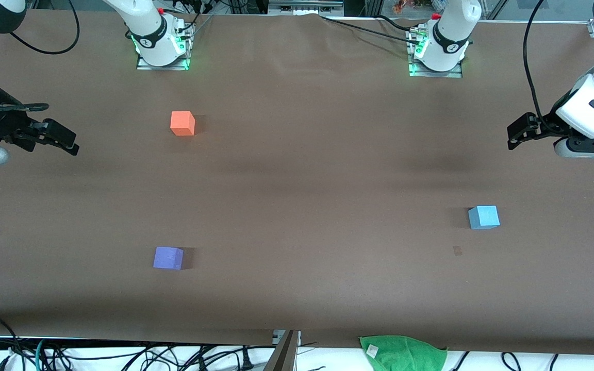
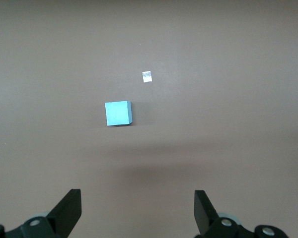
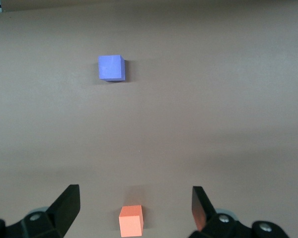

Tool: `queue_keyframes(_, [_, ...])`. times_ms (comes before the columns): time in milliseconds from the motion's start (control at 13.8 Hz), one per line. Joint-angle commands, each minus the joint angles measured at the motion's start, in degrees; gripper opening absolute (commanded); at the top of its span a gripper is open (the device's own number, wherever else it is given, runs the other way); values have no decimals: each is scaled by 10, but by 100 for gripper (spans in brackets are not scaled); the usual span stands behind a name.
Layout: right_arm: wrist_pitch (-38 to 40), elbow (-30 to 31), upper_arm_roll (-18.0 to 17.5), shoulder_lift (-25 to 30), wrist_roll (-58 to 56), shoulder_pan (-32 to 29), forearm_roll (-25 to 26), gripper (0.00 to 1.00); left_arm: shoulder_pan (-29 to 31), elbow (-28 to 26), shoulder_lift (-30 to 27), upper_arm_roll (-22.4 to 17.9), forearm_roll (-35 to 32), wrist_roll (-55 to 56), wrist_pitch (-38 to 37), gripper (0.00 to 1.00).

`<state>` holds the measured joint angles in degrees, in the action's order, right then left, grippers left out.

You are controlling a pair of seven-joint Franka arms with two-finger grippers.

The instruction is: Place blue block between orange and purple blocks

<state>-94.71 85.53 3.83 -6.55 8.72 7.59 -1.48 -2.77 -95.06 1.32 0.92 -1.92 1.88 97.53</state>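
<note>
The light blue block rests on the brown table toward the left arm's end. Toward the right arm's end lie the orange block and, nearer to the front camera, the purple block, with a wide bare gap between them. My left gripper hangs open and empty over the left arm's end of the table, apart from the blue block. At the right arm's end my right gripper hovers open and empty, with the orange block showing between its fingers well below them.
A small tape mark sits on the table beside the blue block. A green cloth lies at the table's edge nearest the front camera. The two arm bases stand along the farthest edge, with cables around them.
</note>
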Motion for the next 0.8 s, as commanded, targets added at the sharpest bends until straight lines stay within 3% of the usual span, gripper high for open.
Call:
queue_keyframes(0, [-2, -5, -1, 0, -9, -5, -9, 99, -4, -20, -14, -5, 4, -8, 12, 100])
queue_keyframes(725, [-1, -5, -1, 0, -9, -6, -15, 99, 0, -15, 3, -3, 3, -6, -11, 100])
